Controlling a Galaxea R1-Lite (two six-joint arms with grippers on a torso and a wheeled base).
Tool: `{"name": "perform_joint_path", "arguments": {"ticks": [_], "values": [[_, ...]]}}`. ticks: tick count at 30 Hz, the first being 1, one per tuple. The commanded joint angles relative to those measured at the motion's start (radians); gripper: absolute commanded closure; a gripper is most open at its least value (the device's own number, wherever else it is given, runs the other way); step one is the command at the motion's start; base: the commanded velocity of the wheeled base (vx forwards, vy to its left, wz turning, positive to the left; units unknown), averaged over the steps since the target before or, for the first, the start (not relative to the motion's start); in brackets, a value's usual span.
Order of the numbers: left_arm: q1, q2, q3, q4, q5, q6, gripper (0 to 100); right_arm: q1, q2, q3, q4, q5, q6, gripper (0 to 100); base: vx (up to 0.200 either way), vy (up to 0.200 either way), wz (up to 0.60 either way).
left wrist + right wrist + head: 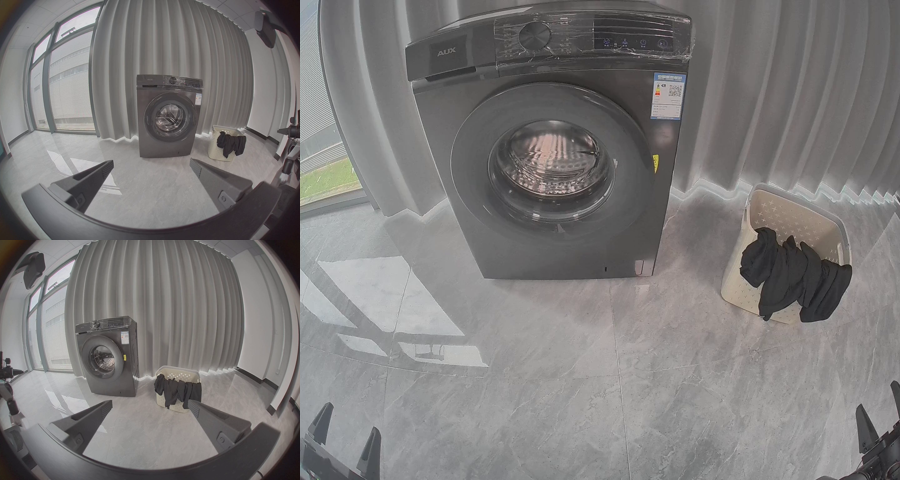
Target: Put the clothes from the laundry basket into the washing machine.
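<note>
First, close in on the basket

Start from both hands low and idle: left gripper (349, 422) at 7 o'clock of the head view, right gripper (881, 409) at 5 o'clock, each spread wide and holding nothing. Find the cream perforated plastic laundry basket (797, 215) at 3 o'clock on the grey tiled floor (550, 375), near the dark grey front-loading washing machine (550, 156) standing at 12 o'clock against the pale pleated curtain (787, 94). Note the black clothes (794, 275) heaped in the basket and draped over its near rim, some hanging down the outside wall. Roll nearer before reaching, being well apart from both at present. Favour the right gripper, as the closer one to the basket. Come down on the thick bunched middle of the cloth rather than a dangling end, so as to lift the whole lot without tipping the light basket. Check the round door as well: seemingly shut, so probably in need of a pull from the left gripper before any loading.
</note>
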Motion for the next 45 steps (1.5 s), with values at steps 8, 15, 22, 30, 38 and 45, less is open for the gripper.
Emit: {"name": "perform_joint_path", "arguments": {"ticks": [8,15,22,30,38,45], "values": [[0.001,-0.015,0.018,0.000,0.000,0.000,0,0.000,-0.008,0.018,0.000,0.000,0.000,0,0.000,0.000,0.00],[0.001,-0.015,0.018,0.000,0.000,0.000,0,0.000,-0.008,0.018,0.000,0.000,0.000,0,0.000,0.000,0.00],[0.001,-0.015,0.018,0.000,0.000,-0.003,0,0.000,-0.008,0.018,-0.001,0.000,0.003,0,0.000,0.000,0.00],[0.001,-0.015,0.018,0.000,0.000,0.000,0,0.000,-0.008,0.018,0.000,-0.001,0.008,0,0.000,0.000,0.00],[0.001,-0.015,0.018,0.000,0.000,-0.002,0,0.000,-0.008,0.018,-0.001,0.000,0.000,0,0.000,0.000,0.00],[0.001,-0.015,0.018,0.000,0.000,-0.002,0,0.000,-0.008,0.018,0.000,0.000,0.003,0,0.000,0.000,0.00]]}}
